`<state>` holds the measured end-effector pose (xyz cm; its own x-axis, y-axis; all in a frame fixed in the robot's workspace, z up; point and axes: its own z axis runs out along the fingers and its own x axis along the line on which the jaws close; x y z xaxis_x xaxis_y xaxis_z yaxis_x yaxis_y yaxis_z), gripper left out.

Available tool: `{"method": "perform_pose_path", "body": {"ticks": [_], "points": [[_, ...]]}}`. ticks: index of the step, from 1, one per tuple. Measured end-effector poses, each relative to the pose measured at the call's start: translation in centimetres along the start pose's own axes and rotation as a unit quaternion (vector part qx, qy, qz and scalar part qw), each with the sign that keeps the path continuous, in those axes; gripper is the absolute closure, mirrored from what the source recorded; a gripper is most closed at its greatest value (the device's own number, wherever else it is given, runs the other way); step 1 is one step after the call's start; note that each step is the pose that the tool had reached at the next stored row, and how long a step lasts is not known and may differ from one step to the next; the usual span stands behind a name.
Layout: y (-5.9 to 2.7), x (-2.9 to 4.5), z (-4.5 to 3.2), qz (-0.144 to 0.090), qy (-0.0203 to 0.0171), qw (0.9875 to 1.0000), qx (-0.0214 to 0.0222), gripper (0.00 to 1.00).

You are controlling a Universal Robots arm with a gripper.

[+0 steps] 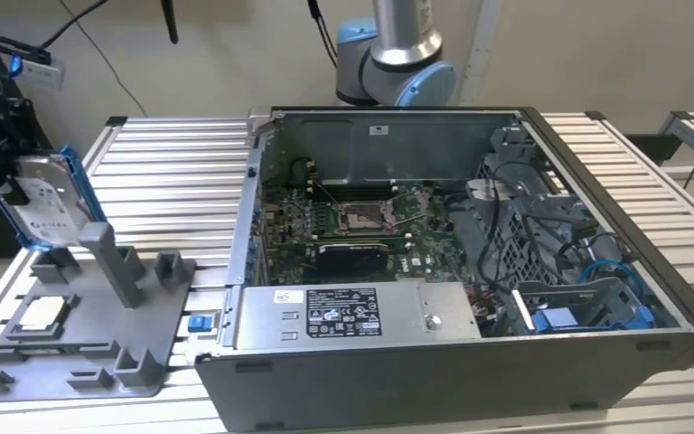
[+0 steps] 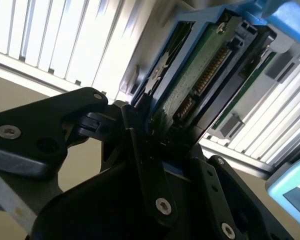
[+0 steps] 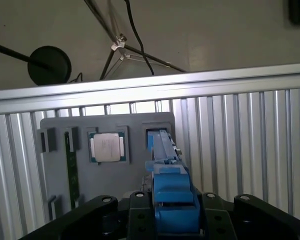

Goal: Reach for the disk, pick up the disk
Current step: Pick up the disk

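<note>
A slatted aluminium table [image 1: 166,172] stands before a plain pale wall and carries everything in use. Its largest load is the open dark-grey metal computer case [image 1: 444,380], laid on its side so that the boards inside face up. At the exterior view's left lies a flat grey plastic holder [image 1: 94,362] with upright posts and pockets, evidently there to keep loose parts at fixed spots. Over its far end hangs the disk [image 1: 43,203], a silver hard drive with a white label in a bright blue plastic bracket. It is held on edge, tilted, close above the posts; whether it is quite free of them I cannot tell. The black gripper [image 1: 7,176] holds it, and in the second wrist view its jaws are clenched on the edge of the disk [image 2: 200,75], green board side showing. A small square white-topped chip [image 3: 108,147] rests in its pocket.
</note>
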<state>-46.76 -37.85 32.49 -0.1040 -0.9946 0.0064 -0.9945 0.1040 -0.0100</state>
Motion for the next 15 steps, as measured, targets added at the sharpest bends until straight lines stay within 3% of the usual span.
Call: {"method": "perform_pose_path", "body": {"ticks": [15], "points": [[-0.01, 0.01, -1.76, -0.013, -0.0001, 0.9999, 0.0001, 1.0]]}}
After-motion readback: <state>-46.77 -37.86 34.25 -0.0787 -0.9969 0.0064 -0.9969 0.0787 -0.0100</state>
